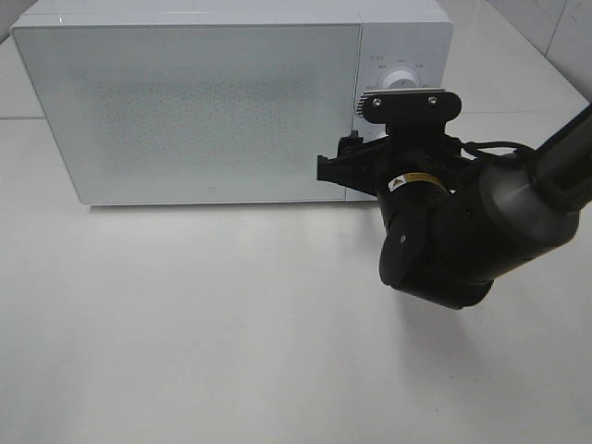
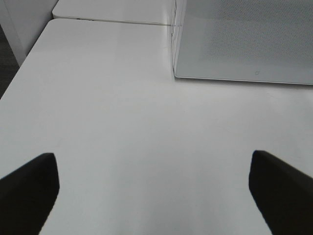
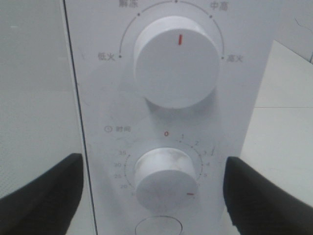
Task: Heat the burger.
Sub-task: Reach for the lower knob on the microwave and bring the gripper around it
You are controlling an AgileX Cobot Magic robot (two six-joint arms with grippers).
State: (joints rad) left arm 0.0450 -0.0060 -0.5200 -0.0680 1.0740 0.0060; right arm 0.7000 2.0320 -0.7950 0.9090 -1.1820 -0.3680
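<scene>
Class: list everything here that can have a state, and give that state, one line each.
Microwave door: shut.
Upper knob: red mark at mid-arc.
Timer knob: turned, red mark off zero.
Left gripper: open, empty.
Right gripper: open, straddling timer knob, not gripping.

burger: not vis. in any view
microwave (image 1: 203,102): white box, upright on white table (image 1: 231,324), toward the back, front facing the high cam
door (image 1: 185,111): shut; pale speckled panel, opaque, so inside can't be seen
upper knob (image 3: 176,61): white, round, on ctrl strip right of door; red mark points straight up
lower knob (image 3: 166,177): white, round, below upper knob; red mark sits away from the red 0, at lower right, past the 5
</scene>
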